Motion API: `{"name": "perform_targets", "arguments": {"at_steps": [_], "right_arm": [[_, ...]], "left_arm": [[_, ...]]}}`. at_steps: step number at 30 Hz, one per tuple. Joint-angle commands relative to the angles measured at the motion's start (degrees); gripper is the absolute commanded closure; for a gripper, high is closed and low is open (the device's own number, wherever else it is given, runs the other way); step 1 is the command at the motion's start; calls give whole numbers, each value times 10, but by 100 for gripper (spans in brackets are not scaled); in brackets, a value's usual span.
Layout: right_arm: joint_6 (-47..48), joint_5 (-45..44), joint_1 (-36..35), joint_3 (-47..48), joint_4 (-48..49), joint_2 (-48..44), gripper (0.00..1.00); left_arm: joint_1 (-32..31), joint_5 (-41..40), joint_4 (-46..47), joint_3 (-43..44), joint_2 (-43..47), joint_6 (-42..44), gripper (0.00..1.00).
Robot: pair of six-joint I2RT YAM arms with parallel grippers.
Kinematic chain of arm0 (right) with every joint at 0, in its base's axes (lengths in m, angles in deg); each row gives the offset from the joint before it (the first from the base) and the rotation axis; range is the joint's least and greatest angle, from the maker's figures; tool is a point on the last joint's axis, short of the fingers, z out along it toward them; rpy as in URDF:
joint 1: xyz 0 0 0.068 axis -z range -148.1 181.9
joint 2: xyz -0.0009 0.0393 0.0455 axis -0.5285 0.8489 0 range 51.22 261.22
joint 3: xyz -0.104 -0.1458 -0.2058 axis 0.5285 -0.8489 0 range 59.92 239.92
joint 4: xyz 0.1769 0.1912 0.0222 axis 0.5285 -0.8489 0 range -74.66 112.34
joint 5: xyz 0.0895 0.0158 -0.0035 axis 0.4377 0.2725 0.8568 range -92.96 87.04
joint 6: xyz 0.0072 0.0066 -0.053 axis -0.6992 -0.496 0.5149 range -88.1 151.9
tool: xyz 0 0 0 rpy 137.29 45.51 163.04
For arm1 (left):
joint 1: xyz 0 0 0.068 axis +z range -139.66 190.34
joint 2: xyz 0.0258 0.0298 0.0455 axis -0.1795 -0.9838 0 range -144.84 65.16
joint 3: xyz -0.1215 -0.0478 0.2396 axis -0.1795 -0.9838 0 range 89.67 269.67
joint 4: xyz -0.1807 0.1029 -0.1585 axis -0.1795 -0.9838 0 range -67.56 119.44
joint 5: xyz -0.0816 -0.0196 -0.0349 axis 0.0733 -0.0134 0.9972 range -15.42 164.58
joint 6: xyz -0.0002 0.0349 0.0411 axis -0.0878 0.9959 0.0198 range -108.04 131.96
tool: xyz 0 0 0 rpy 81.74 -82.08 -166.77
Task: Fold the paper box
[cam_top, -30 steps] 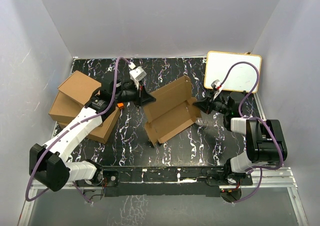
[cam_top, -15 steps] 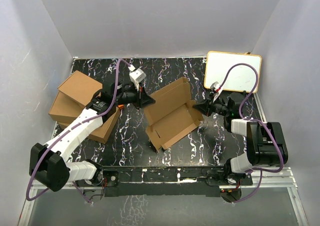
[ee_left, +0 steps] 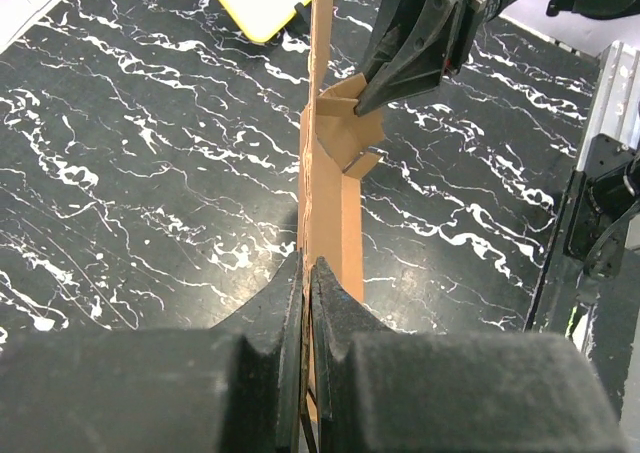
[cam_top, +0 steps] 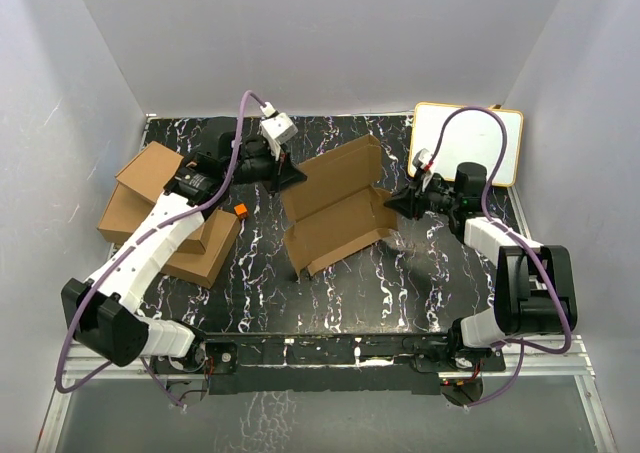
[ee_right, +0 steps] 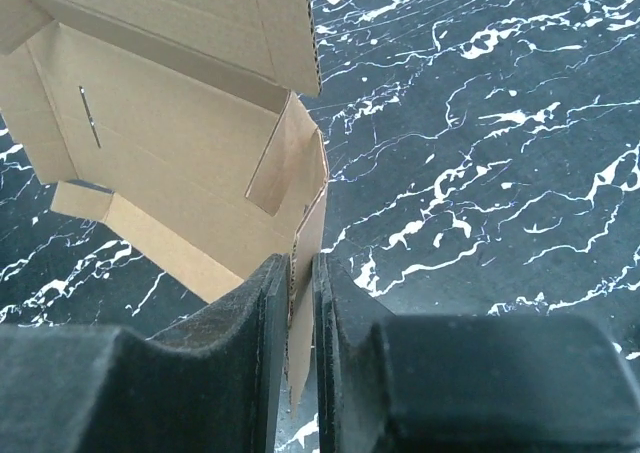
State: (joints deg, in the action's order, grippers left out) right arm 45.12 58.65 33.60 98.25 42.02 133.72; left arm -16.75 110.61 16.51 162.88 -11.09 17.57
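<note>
at centre, paper box lengthwise diagonal

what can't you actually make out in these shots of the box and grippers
- Left wrist: the paper box is edge-on, so its inside is hidden; the left gripper covers the pinched edge.
- Right wrist: whether the right gripper clamps or just flanks the flap is unclear; the box runs off the left edge.
- Top: the left arm covers part of the piled cardboard boxes.

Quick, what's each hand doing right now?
Left hand: closed, holding the paper box by its edge.
Right hand: around a box flap; whether gripping or loose cannot be told.
</note>
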Motion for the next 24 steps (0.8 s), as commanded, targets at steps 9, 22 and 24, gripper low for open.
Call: {"name": "perform_targets", "arguments": {"at_steps": [9, 22, 24], "right_arm": [[97, -30, -42, 122, -138, 60, 77], [129, -25, -49, 154, -195, 74, 92], [108, -27, -49, 151, -169, 63, 92]], "left_arm": [[5, 41, -52, 52, -18, 66, 100], [9, 41, -67, 66, -19, 83, 100], [10, 44, -66, 69, -19, 80, 100]]}}
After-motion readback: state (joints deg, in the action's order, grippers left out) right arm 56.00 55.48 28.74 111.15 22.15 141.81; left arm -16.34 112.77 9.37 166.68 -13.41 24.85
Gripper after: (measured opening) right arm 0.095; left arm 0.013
